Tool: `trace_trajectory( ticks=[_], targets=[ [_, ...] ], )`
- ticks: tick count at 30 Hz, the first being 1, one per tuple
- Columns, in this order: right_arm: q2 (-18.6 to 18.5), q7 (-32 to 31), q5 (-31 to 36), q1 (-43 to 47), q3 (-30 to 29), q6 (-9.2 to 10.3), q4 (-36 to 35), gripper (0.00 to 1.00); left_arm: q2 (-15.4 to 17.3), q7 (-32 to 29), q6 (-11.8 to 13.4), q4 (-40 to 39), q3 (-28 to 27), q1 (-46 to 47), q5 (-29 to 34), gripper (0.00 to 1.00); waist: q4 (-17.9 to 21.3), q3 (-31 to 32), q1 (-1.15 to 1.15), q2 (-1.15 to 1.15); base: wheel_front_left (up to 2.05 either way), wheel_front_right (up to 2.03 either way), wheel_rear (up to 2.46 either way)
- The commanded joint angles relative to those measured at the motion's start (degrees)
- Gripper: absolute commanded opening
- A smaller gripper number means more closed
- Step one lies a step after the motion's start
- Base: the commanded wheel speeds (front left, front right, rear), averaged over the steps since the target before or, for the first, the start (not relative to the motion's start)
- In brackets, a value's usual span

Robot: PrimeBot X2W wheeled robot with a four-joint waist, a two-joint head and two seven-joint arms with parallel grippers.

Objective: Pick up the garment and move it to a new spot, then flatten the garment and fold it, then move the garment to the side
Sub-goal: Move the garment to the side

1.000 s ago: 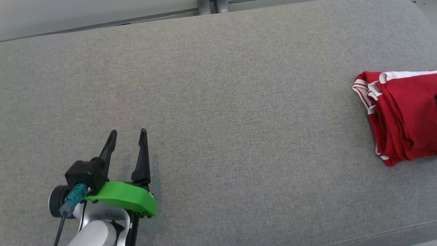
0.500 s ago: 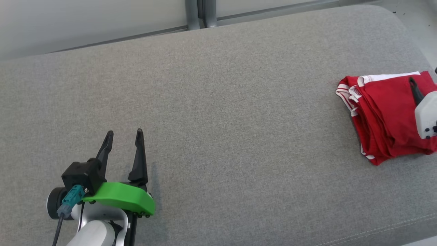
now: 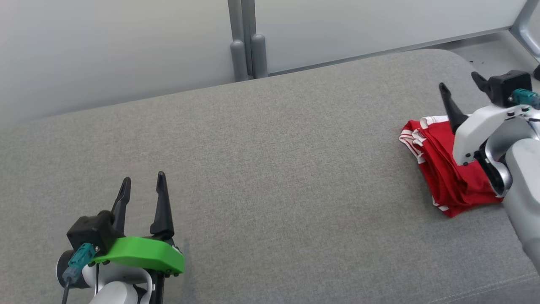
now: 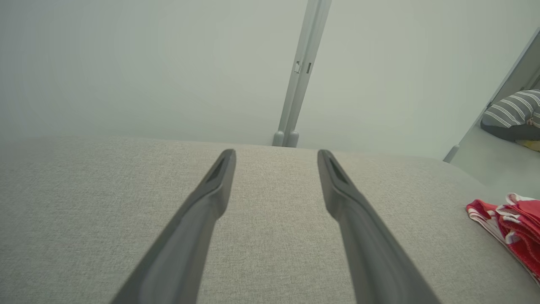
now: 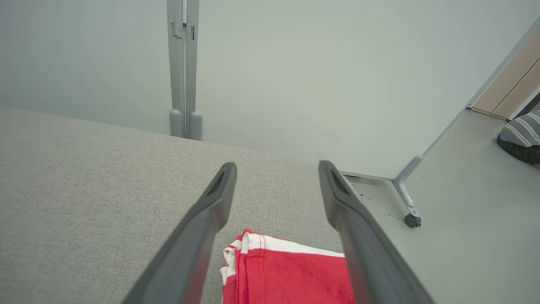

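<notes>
The garment is red with white trim, folded into a compact bundle at the right end of the grey cushion. It also appears at the right edge of the left wrist view as the garment, and low between the fingers in the right wrist view as the garment. My right gripper hangs open above the garment's far part, holding nothing. Near the front left, my left gripper stands open over bare cushion, far from the garment.
Pale wall panels with a grey post stand behind the cushion. Past the cushion's right end lies floor with a caster leg. A striped, cushion-like thing lies on the floor far right.
The head camera has tilted up and turned right, so the scene shifted. My right arm has come into view and risen above the garment. The left gripper has risen a little.
</notes>
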State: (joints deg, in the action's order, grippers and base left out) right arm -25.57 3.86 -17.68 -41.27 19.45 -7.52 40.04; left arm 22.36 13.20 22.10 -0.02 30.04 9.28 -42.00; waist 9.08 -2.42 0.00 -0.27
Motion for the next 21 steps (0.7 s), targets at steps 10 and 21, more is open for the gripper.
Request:
trace_trajectory(
  ticks=[10, 21],
  targets=[
    [11.86, -0.71, 4.99, 12.9, -10.32, 0.04, -11.0, 1.0, -0.28, 1.82, -2.13, 1.58, -4.46, -4.48, 0.13, 1.0, -3.43, 4.14, 0.0, 0.27, 0.0, 0.0, 0.0],
    [21.07, -2.54, 11.33, 26.77, -15.97, 0.04, -26.73, 1.0, -0.37, 1.98, -2.26, 2.98, -5.81, -7.48, 3.58, 1.0, -5.48, 4.8, 0.0, 0.27, 0.0, 0.0, 0.0]
  ],
)
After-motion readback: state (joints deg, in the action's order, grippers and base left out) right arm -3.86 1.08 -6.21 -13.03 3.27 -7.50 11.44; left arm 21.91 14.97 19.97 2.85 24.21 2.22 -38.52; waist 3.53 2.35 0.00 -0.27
